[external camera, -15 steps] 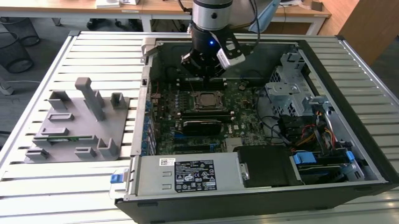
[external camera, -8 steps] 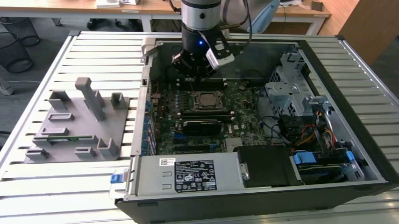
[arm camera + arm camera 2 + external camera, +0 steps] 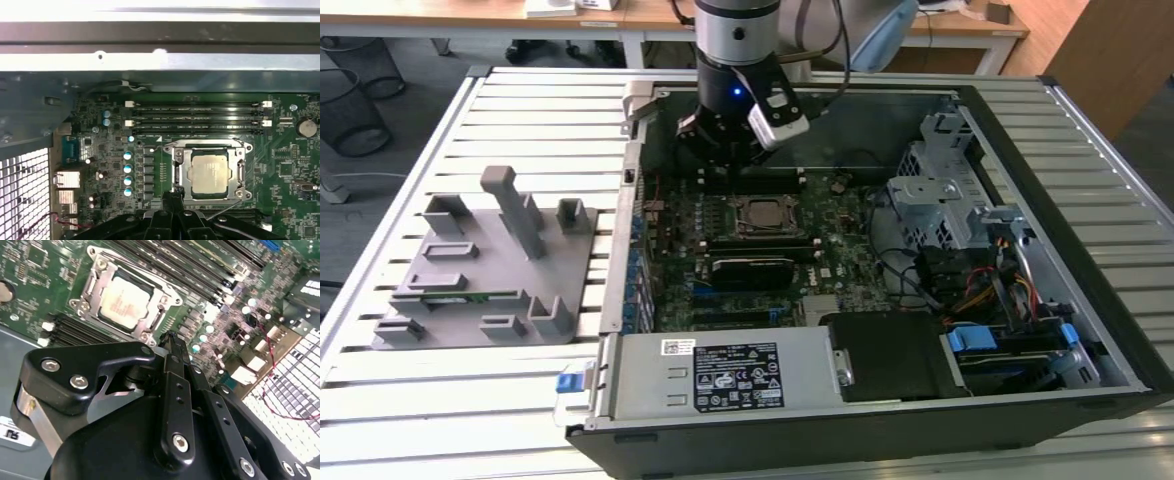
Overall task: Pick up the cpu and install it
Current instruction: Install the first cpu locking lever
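The gripper has its fingers pressed together and holds nothing. The cpu lies flat inside the motherboard socket. In the exterior view the gripper hangs at the cpu's eleven o'clock, over the memory slots.

The case lies open on the surface, with a fixture tray beside it on the exterior view's left. Inside the case, the cpu sits in the socket near the middle of the motherboard, with memory slots running alongside. The jaws hang over the board just beside the socket, apart from the cpu.
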